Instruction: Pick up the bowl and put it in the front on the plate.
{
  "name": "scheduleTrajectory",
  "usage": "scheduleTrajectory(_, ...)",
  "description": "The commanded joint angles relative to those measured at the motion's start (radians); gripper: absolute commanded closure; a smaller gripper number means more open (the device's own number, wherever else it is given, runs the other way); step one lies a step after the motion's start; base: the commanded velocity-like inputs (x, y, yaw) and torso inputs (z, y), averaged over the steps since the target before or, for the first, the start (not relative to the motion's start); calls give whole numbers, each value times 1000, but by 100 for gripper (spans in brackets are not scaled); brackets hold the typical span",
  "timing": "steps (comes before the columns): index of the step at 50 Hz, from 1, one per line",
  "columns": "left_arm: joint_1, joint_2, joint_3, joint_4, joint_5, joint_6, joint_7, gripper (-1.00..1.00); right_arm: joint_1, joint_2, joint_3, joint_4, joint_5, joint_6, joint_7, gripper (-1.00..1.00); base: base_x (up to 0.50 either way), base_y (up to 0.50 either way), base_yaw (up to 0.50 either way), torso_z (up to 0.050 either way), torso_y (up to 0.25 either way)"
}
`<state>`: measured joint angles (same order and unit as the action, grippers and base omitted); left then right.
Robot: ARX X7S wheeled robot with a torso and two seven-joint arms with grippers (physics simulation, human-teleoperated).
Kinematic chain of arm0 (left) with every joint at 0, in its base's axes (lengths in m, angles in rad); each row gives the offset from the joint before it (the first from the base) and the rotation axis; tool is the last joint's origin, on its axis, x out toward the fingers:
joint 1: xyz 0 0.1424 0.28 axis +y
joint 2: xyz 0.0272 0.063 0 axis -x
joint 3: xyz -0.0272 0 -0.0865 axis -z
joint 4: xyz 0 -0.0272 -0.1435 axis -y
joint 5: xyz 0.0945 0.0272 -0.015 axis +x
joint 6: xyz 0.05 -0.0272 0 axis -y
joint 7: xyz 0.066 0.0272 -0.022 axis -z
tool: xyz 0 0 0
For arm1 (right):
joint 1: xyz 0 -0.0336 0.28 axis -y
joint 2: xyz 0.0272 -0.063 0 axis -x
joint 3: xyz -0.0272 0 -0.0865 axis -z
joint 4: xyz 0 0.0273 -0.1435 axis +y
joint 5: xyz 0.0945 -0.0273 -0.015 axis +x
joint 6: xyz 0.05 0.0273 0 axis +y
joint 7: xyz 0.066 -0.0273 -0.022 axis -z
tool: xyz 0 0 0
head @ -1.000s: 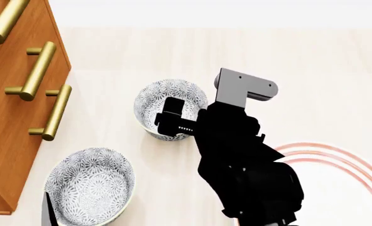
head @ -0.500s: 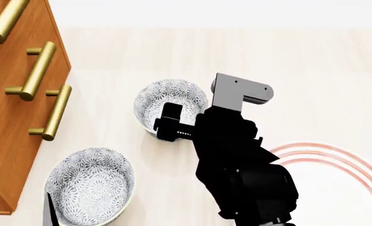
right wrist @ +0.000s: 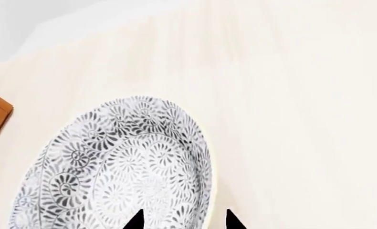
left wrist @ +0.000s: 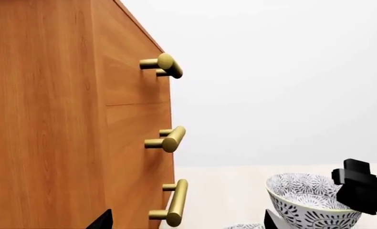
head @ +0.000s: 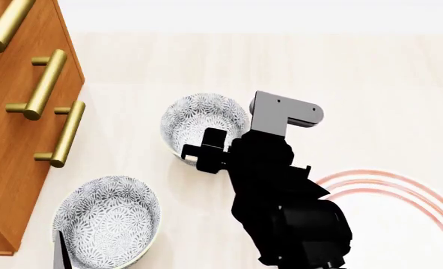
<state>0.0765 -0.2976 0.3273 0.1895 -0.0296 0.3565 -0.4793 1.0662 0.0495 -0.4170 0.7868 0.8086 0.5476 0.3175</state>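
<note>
The bowl (head: 199, 117), white with a grey floral pattern, stands on the pale table; it also shows in the right wrist view (right wrist: 118, 167) and the left wrist view (left wrist: 306, 200). My right gripper (head: 206, 150) (right wrist: 184, 222) is open and straddles its near right rim, one fingertip inside and one outside. The plate (head: 423, 190) with red rings lies at the lower right, partly hidden by my right arm. My left gripper (left wrist: 185, 222) is open with nothing in it; one dark tip of it shows at the head view's bottom left (head: 60, 252).
A second patterned bowl (head: 105, 221) sits at the near left beside my left gripper. A wooden drawer cabinet (head: 12, 140) with brass bar handles (head: 64, 134) fills the left side, close to both bowls.
My right gripper has shifted slightly nearer and to the left along the bowl's rim. The bowl itself has stayed in place.
</note>
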Motion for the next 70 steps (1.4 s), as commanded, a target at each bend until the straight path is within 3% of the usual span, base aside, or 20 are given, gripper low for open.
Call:
scheduleTrajectory(1,0,5,-5,0,8,0,8,-100,-5,-5,-4,2,1,-11,-6,100,0,0,0,0,0)
scheduleTrajectory(25,1,-1,5,1,9,3,2,-100,-22,38,-40,-169,9,-3,58,100,0,0,0,0,0)
scheduleTrajectory(47,-3,-5,10,1,7,-1,-7,-100,9,166,49,-396,109,83,161,100,0,0,0,0,0)
scheduleTrajectory(64,-3,-7,16,-2,6,-1,-13,-100,-124,425,187,-932,353,272,300,100,0,0,0,0,0)
scheduleTrajectory(70,-4,-7,21,-6,5,0,-13,-100,-252,548,271,-1095,472,312,335,100,0,0,0,0,0)
